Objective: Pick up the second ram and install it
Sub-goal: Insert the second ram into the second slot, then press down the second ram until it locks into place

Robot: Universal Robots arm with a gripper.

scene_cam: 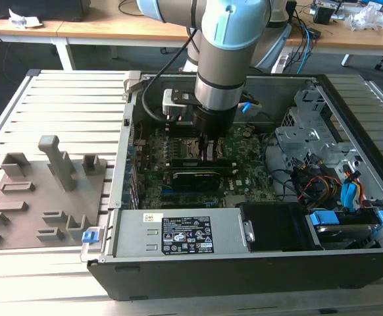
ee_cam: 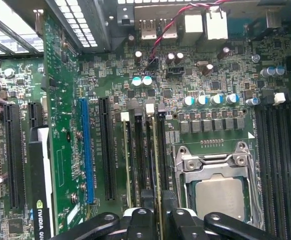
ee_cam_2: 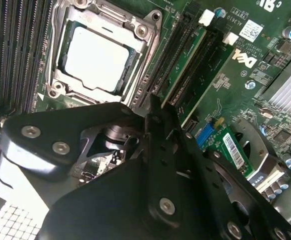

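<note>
My gripper (scene_cam: 208, 150) reaches down into the open computer case (scene_cam: 244, 276), over the memory slots beside the CPU socket (ee_cam: 220, 195). In the first wrist view its black fingers (ee_cam: 143, 220) close from both sides on the second ram (ee_cam: 160, 150), a thin stick seen edge-on. The stick stands in line with the second slot from the socket. How deep it sits I cannot tell. In the second wrist view the gripper (ee_cam_2: 153, 107) meets at the near end of that slot row, next to the CPU socket (ee_cam_2: 98, 57). Another green stick (ee_cam_2: 188, 67) stands in a slot farther from the socket.
A black graphics card (scene_cam: 195, 178) lies just in front of the gripper. The power supply (scene_cam: 178, 234) fills the case front; a drive cage (scene_cam: 310, 131) and cables (scene_cam: 323, 184) are at the exterior view's right. A grey fixture plate (scene_cam: 40, 191) lies outside, at the left.
</note>
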